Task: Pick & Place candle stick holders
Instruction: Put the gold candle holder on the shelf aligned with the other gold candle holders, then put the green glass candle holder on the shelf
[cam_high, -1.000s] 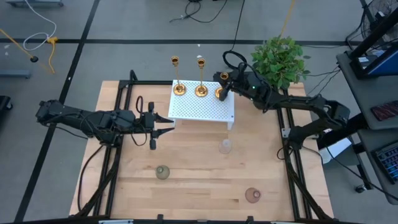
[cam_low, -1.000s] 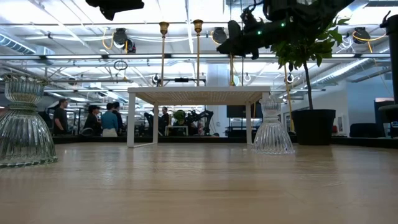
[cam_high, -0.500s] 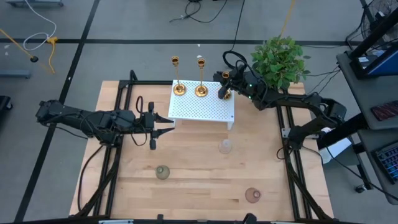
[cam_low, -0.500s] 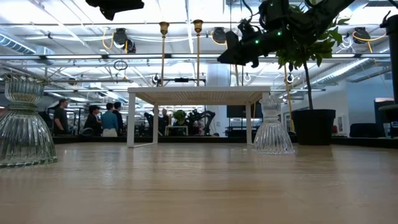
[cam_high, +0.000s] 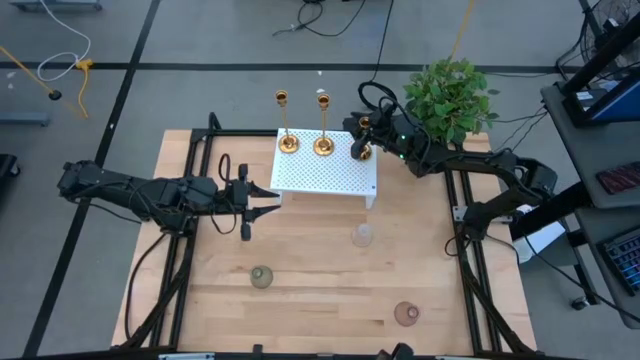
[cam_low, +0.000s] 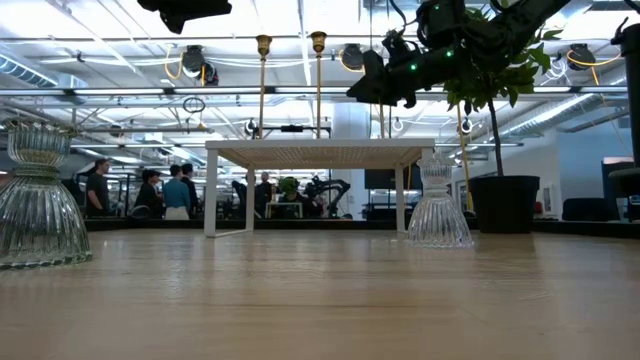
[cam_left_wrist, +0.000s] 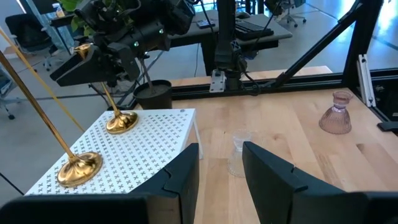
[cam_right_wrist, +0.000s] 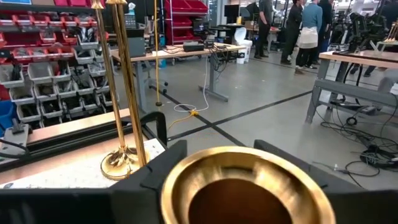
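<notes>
Three gold brass sticks stand on the white perforated stand (cam_high: 325, 176): a tall one (cam_high: 287, 143), a second tall one (cam_high: 323, 146) and a shorter one (cam_high: 358, 152). My right gripper (cam_high: 362, 128) is at the shorter stick's top and is opening to let go of it. That stick's cup (cam_right_wrist: 245, 186) fills the right wrist view. The stick's round base (cam_left_wrist: 121, 121) rests on the stand. Green (cam_high: 261, 276), clear (cam_high: 362, 236) and pink (cam_high: 406, 313) glass holders stand on the table. My left gripper (cam_high: 272, 198) is open and empty, left of the stand. My right gripper is letting go of the shorter brass stick's stem just under the cup (cam_left_wrist: 93, 78). One finger (cam_right_wrist: 149, 180) is on either side, and the cup hides the place of contact in the right wrist view. The fingers come from the table's right, slanting down. The stick stands on the stand by its base.
A green potted plant (cam_high: 450, 100) stands at the table's far right, close behind my right arm. The two tall sticks (cam_right_wrist: 124, 81) stand close beside the shorter one. People stand in the room beyond the table (cam_low: 165, 190).
My right gripper has moved a little down and to the right with the shorter stick's top. The stick's base, partly covered before, now shows on the stand. My left arm has kept still.
</notes>
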